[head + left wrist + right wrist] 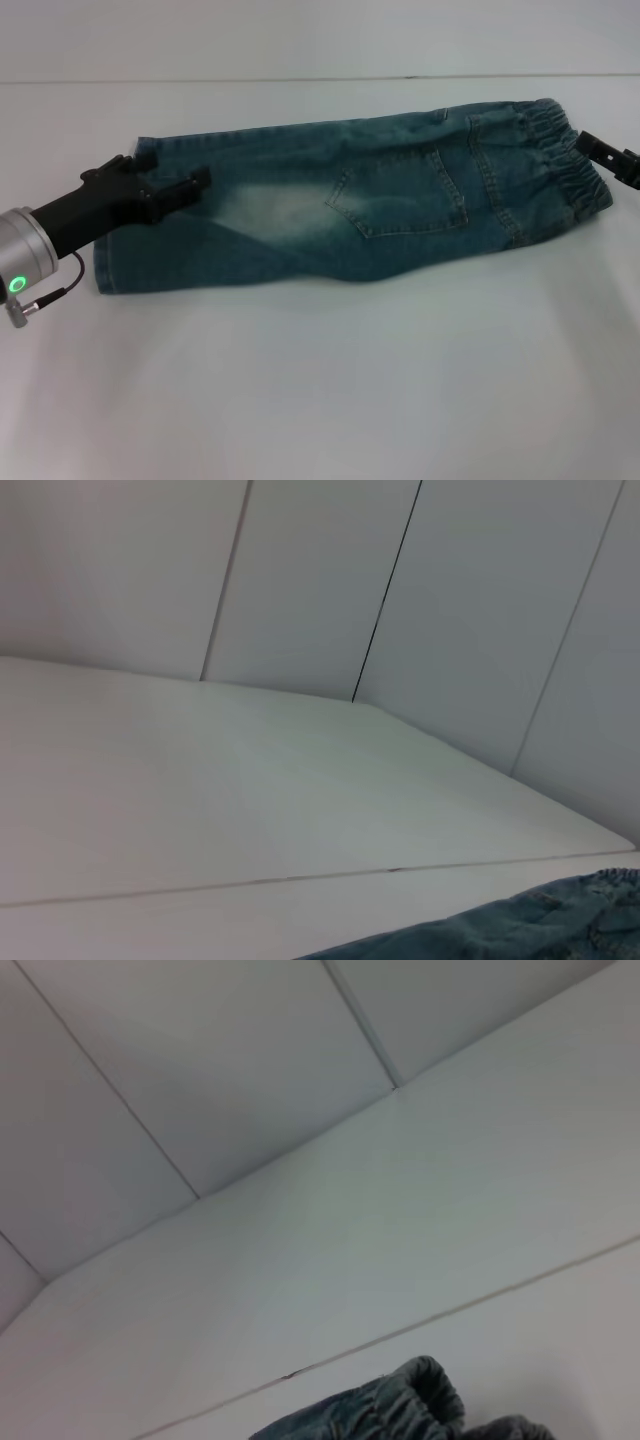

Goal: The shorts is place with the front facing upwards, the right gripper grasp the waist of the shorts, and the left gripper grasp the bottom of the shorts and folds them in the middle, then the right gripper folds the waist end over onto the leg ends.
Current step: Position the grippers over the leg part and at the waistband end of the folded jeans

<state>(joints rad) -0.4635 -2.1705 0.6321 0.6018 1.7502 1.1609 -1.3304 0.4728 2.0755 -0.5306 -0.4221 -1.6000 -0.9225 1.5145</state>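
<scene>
The shorts [350, 200] lie on the white worktop [320, 380] already doubled lengthwise into one long band, patch pocket [400, 195] up, running from my left to my right; that narrow lie puts each end within reach of one arm. The waist [560, 160], the puckered elastic band, sits at my right end, and my right gripper [600, 152] is right at its edge, placed there because that end has to go over onto the leg ends, I judge. It's cut off by the frame edge, so I cannot tell whether it is clenched on the band or released. The leg ends [125, 225] are at my left, and my left gripper [185, 190] hovers over them with its fingers [195, 180] open above the denim, not touching it. The hem under it is hidden. My wrist views help little: the left shows only a sliver of denim [520, 920], the right only the ruffled waist [400, 1405], no fingers in either.
</scene>
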